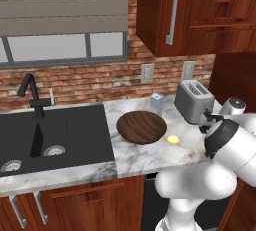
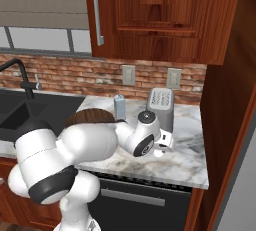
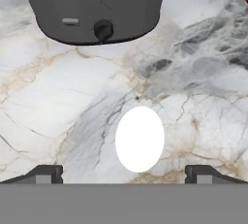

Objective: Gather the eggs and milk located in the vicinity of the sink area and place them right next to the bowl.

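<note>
Nearest the hand camera, the claw [image 3: 124, 173] stood with its two dark tips spread wide apart, hanging just above the marble worktop [image 3: 43, 102] with nothing between them. Just beyond the tips, and roughly midway between them, one egg [image 3: 140, 139] lay on the stone, rendered almost white in that view, and another, pale yellow in the left base view, sat close to the right front of the wooden bowl [image 1: 141, 127] without touching it. Farther along the hand view rose the toaster [image 3: 92, 7], grey-bodied with a round knob and a small lever on its face; no writing could be read on it. From the left base view the milk carton [image 1: 156, 103] stood upright behind the bowl near the brick wall, just left of the toaster, its label too small to read. Left of the bowl lay the black sink [image 1: 52, 130] with its curved tap [image 1: 31, 95].
</note>
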